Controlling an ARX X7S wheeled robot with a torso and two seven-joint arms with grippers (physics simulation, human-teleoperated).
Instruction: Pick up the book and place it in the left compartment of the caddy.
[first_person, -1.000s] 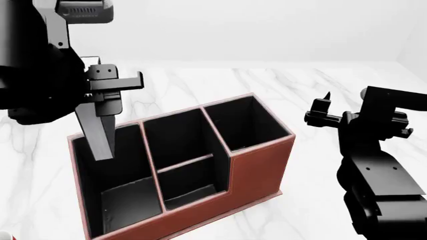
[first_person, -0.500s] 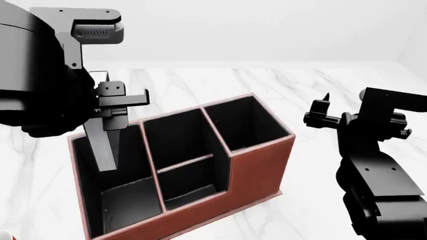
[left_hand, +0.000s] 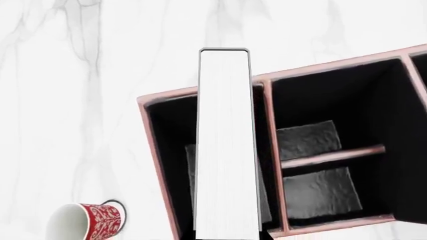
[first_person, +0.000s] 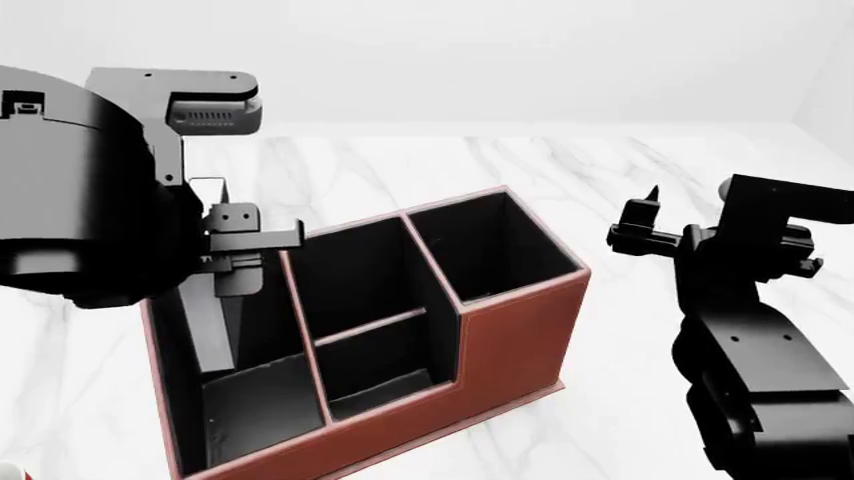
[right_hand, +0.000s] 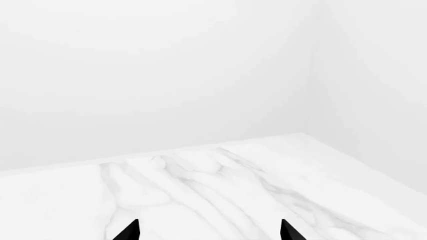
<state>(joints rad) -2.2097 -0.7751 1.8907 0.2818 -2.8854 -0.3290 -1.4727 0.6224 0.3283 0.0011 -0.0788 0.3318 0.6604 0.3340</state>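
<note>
White page edges of the book (left_hand: 227, 145) filled the left wrist view, its lower end still above the left compartment (first_person: 247, 400) of the caddy (first_person: 514, 345). The left gripper (first_person: 230, 262) pinched it. That wrist view showed a red patterned mug (left_hand: 85, 222) beside the caddy. The right gripper (right_hand: 208, 231) hung spread over marble (right_hand: 200, 185).

The left gripper (first_person: 220, 262) shows beside its own arm in the head view, so its fingers can be seen. The book's (left_hand: 227, 145) near end is cut off by the left wrist picture's edge, and the book hides much of the left compartment (left_hand: 175, 165). The mug (left_hand: 85, 222) is partly cut off. Only two fingertips (right_hand: 130, 231) of the right gripper (right_hand: 208, 232) show.
</note>
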